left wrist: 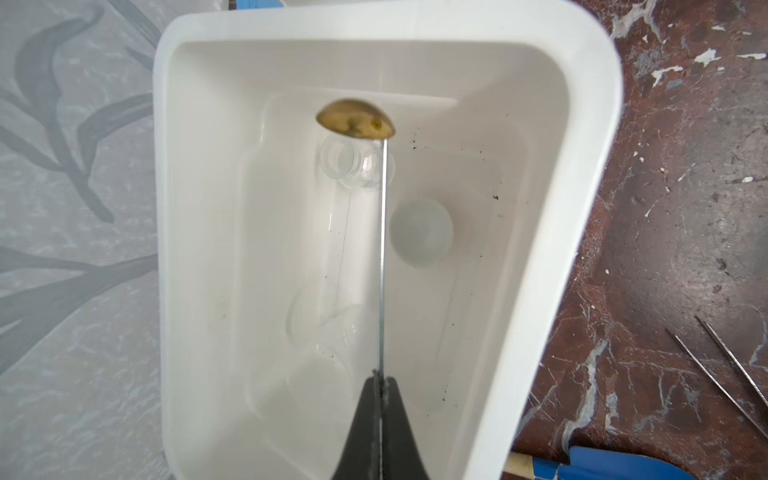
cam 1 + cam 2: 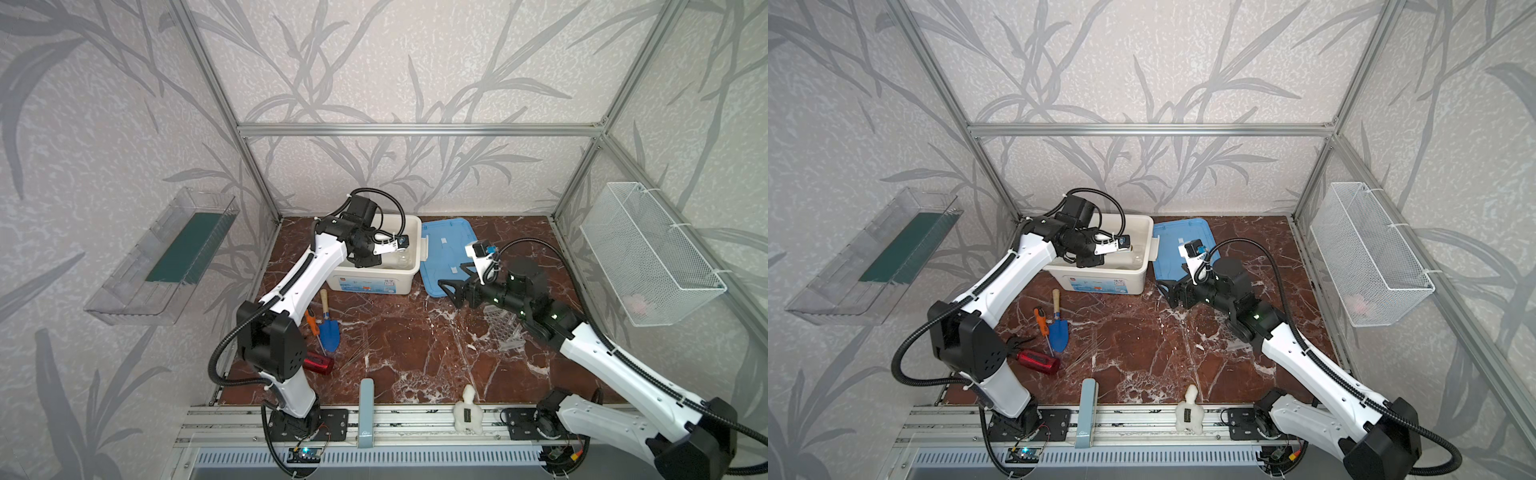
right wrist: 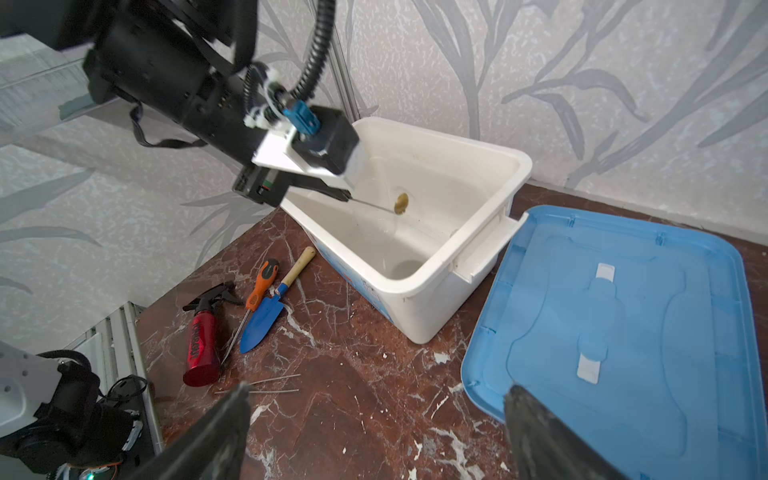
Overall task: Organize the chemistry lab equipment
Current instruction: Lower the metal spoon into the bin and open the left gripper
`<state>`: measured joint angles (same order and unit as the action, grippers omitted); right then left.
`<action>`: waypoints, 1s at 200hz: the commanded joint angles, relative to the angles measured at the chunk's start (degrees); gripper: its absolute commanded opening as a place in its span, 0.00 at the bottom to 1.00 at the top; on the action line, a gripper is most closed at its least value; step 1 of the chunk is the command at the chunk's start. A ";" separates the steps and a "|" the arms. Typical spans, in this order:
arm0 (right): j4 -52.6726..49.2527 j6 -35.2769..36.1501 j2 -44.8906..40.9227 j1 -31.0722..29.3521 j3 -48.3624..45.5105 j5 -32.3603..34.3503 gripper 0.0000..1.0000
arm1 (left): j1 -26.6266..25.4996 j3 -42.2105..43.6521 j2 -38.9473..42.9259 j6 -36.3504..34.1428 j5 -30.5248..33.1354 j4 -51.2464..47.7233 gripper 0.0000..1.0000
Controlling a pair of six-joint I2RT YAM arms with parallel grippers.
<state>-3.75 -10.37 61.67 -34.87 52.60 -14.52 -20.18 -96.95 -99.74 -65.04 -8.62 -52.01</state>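
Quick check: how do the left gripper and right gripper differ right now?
The left gripper is shut on a thin metal rod with a brownish spoon end; the right gripper stands open and empty. The left gripper is over the white bin; the right gripper is over the table by the blue lid's corner. Both have black fingers.

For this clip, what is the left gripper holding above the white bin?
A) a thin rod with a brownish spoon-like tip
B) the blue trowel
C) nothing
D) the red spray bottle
A: in the left wrist view the left gripper is shut on the thin rod, whose brownish tip hangs over the inside of the white bin.
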 commanded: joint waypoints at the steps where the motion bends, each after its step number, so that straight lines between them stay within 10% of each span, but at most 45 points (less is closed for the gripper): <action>1: 1.88 0.79 2.17 -0.01 4.75 -1.80 0.94 | 0.76 -2.92 -1.76 -4.54 -3.83 -2.04 0.00; 200: 7.88 -2.91 2.76 0.02 -2.62 3.19 0.94 | 1.88 4.48 -15.91 1.15 -11.65 6.44 0.00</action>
<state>3.03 -13.72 65.69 -34.87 50.57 -12.97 -18.90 -95.44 -111.35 -64.71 -18.59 -48.53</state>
